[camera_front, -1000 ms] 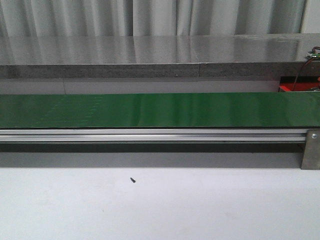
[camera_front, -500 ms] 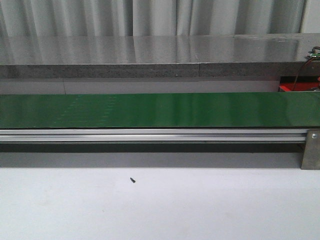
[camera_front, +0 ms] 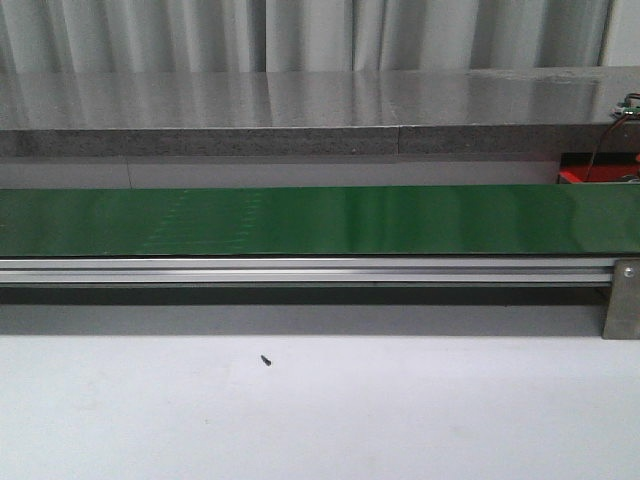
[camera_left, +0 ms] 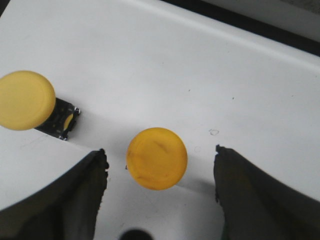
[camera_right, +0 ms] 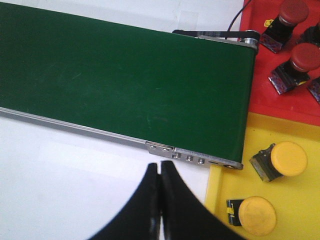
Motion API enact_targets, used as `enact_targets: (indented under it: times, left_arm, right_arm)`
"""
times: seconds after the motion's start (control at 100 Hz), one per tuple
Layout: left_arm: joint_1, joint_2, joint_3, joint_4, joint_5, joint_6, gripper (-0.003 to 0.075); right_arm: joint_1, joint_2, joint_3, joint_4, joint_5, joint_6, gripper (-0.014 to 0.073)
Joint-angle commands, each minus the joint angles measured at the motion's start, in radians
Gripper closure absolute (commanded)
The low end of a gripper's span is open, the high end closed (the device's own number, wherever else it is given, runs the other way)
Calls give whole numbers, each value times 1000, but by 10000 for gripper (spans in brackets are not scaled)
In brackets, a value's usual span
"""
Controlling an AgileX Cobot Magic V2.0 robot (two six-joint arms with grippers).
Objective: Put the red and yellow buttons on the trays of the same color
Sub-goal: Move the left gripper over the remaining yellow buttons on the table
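In the left wrist view a yellow button (camera_left: 157,158) stands on a white surface, seen from above. My left gripper (camera_left: 160,151) is open above it, with a gap between the button and each dark finger. A second yellow button (camera_left: 25,100) with a black base lies off to one side. In the right wrist view my right gripper (camera_right: 160,165) is shut on nothing, over white table beside the green belt (camera_right: 125,80). Past the belt's end, a yellow tray (camera_right: 280,200) holds two yellow buttons (camera_right: 284,159) (camera_right: 256,215). A red tray (camera_right: 260,95) holds red buttons (camera_right: 292,12) (camera_right: 304,57). Neither gripper shows in the front view.
The green conveyor belt (camera_front: 320,220) runs across the front view on an aluminium rail (camera_front: 300,270), with a bracket (camera_front: 625,300) at its right end. A small black screw (camera_front: 266,360) lies on the white table. A grey ledge (camera_front: 300,110) and curtains stand behind.
Faint marks on the green belt have drifted to the right in the front view. Nothing else has changed there.
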Motion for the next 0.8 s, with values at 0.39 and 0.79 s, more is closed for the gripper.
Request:
enact_targets:
  times: [0.39,0.79]
  left_arm:
    - [2,-10,-33,-22,-28,-12,260]
    - [2,12,-33,-34,-92,-12,260]
  right_arm:
    - [0,-18,-27,0,-58,0,653]
    - [0,-18,-27,0,-58,0,653]
